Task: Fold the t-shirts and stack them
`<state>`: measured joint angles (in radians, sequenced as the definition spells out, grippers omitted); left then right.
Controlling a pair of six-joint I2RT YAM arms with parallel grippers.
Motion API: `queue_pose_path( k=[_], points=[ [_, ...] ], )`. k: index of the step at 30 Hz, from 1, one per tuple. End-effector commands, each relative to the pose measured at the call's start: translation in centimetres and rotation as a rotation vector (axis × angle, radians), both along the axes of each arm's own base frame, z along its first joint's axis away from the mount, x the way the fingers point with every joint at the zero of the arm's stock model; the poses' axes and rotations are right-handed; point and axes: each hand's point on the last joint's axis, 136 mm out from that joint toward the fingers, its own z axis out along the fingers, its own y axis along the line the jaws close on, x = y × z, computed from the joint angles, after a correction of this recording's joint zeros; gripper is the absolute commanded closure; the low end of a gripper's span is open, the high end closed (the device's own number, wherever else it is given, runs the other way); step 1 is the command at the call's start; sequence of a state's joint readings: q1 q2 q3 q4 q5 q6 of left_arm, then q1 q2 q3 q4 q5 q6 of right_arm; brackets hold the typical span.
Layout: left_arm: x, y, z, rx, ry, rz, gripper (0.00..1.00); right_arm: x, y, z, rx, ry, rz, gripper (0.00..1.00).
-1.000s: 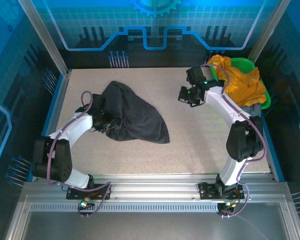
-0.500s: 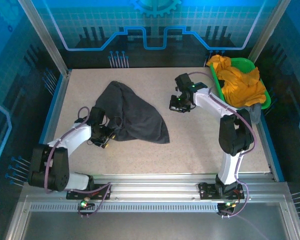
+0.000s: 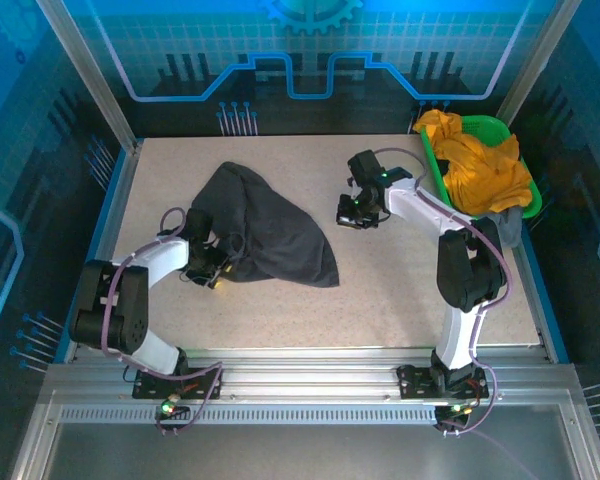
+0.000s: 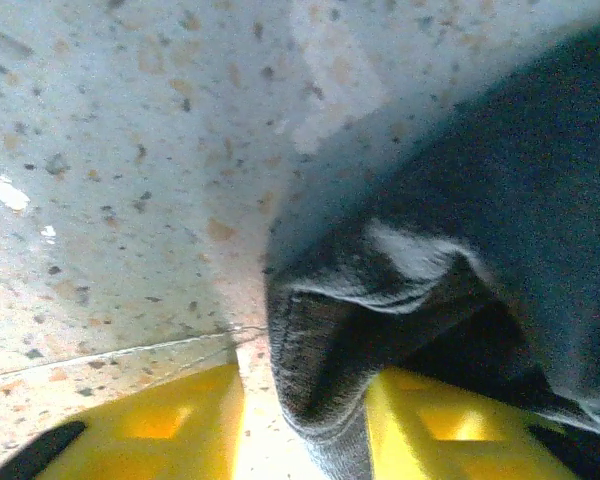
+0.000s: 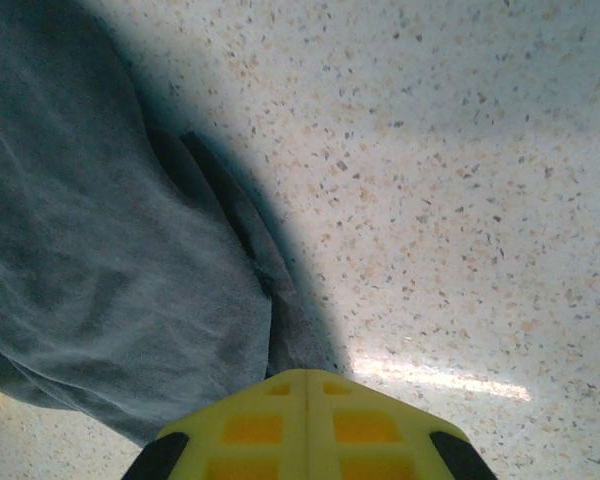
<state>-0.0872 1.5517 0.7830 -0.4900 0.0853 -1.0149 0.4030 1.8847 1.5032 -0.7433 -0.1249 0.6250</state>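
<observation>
Left gripper [image 3: 212, 275] is sitting low at the near-left edge of the dark shirt [image 3: 270, 235], which is lying crumpled on the table [image 3: 400, 290]. Its jaws are narrowly apart, straddling a rolled hem (not pinching it, bare table beside one finger), probably lining up a grab to spread it. Right gripper [image 3: 360, 212] is hovering pressed shut and empty, between that shirt and the basket [image 3: 480, 122] holding the orange shirt [image 3: 485, 170]. The left wrist view is giving the hem detail; overhead is giving the layout.

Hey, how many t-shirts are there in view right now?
3. A charcoal-grey t-shirt lies crumpled on the table's left half; a mustard-orange one fills the green basket at the far right; grey cloth peeks beneath it. More may be hidden there.
</observation>
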Motion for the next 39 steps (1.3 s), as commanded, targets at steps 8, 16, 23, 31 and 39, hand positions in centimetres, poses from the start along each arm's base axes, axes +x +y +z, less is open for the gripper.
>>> queue_pose_path(
  k=[8, 16, 23, 31, 39],
  points=[
    [1.9, 1.8, 3.5, 0.11, -0.14, -0.037, 1.0, -0.4, 2.1, -0.2, 0.042, 0.005, 0.042, 0.96],
    [-0.6, 6.4, 9.9, 0.278, -0.253, 0.029, 1.0, -0.1, 6.5, -4.7, 0.08, 0.077, 0.134, 0.62],
    [-0.2, 4.9, 10.2, 0.184, -0.296, 0.023, 1.0, -4.6, 7.3, -5.9, 0.068, 0.177, 0.205, 0.58],
    [-0.2, 4.4, 10.5, 0.161, -0.293, 0.006, 1.0, -14.5, 7.7, -4.5, 0.049, 0.23, 0.505, 0.53],
    [-0.1, 4.2, 10.3, 0.155, -0.284, -0.008, 1.0, -19.2, 9.9, -7.5, -0.012, 0.301, 0.578, 0.53]
  ],
)
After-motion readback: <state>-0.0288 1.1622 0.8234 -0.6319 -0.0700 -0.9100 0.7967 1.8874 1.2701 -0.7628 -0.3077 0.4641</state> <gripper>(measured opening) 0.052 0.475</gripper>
